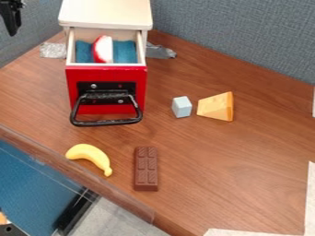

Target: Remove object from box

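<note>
An open drawer (106, 67) with a red front and black handle sticks out of a small white-topped cabinet at the upper left. Inside it, a red and white object (103, 49) stands on blue lining, near the middle of the drawer. Part of my black gripper (11, 17) is at the top left corner, up and to the left of the cabinet and apart from it; whether it is open or shut cannot be told.
Right of the drawer, a pale blue block (182, 107) and an orange cheese wedge (216, 107) lie on the wooden table (203, 161). In front are a yellow banana (90, 157) and a brown chocolate bar (146, 169). Grey partitions (240, 37) rise behind.
</note>
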{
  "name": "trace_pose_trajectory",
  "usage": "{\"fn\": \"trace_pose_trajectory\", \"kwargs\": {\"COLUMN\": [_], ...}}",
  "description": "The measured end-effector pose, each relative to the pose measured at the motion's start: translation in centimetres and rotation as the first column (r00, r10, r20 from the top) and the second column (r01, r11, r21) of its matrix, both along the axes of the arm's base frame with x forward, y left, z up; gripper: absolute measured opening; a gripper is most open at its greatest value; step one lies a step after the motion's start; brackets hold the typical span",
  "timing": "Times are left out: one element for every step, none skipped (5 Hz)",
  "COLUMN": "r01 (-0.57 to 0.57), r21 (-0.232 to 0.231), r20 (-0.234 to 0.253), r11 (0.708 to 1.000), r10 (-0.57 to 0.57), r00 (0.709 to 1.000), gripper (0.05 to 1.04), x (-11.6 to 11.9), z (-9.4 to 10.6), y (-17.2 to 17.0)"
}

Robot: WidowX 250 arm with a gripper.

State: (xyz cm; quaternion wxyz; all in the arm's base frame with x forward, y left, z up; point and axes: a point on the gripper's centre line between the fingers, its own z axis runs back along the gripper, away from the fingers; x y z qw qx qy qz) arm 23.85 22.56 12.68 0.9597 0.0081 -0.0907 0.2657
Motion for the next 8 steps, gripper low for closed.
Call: {"fn": "trace_pose_trajectory", "kwargs": {"r01": [0.010, 0.082, 0.153, 0.191, 0.193, 0.143, 0.109, 0.088], "r21": [-0.020, -0.025, -0.015, -0.011, -0.002, 0.004, -0.008, -0.007], "r20": [-0.016, -0.012, 0.062, 0.126, 0.179, 0.221, 0.209, 0.186], "r11": [1.000, 0.996, 0.988, 0.982, 0.981, 0.990, 0.994, 0.996], "r10": [-0.011, -0.082, -0.152, -0.188, -0.189, -0.140, -0.105, -0.085], "r00": [1.000, 0.997, 0.986, 0.974, 0.966, 0.965, 0.972, 0.979], "gripper": [0.998, 0.998, 0.998, 0.998, 0.998, 0.998, 0.998, 0.998], "x": [0.0, -0.1, 0.1, 0.6, 2.1, 4.2, 7.0, 9.2], "z": [-0.9, -1.7, -0.8, -0.5, -0.4, 0.0, -0.7, -2.1], "y": [-0.2, -0.8, -2.6, -4.2, -5.9, -7.2, -8.1, -9.0]}}
